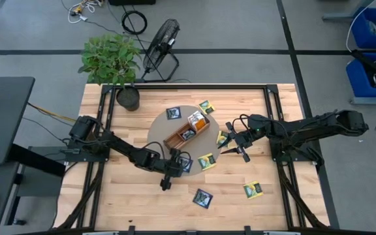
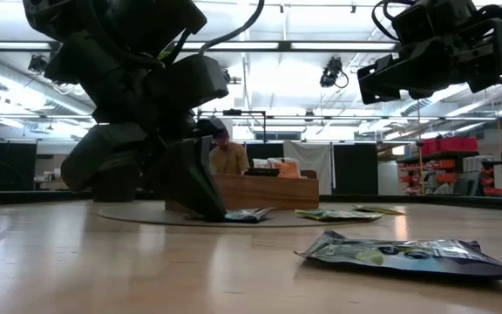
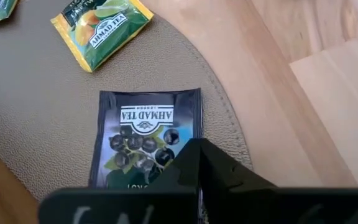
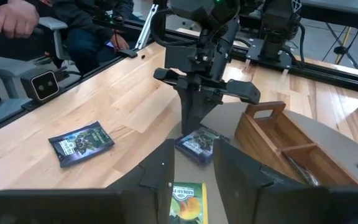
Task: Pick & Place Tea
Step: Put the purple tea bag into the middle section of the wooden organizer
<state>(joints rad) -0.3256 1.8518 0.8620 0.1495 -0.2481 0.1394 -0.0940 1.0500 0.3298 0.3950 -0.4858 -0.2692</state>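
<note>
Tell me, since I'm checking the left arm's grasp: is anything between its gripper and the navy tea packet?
Nothing visible. The left gripper is right at the navy tea packet on the round mat, fingers closed together.

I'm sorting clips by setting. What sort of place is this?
Probably a robotics lab or workshop: a pale wooden worktable in a black metal frame, blue storage bins on the grey floor, and ceiling strip lights over an open hall.

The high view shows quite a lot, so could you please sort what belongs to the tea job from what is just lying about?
Job:
- navy packet under the left claw
- yellow-green packet below the right claw
- wooden tray
- round mat

Lying about:
- potted plant
- fan
- blue bins
</note>
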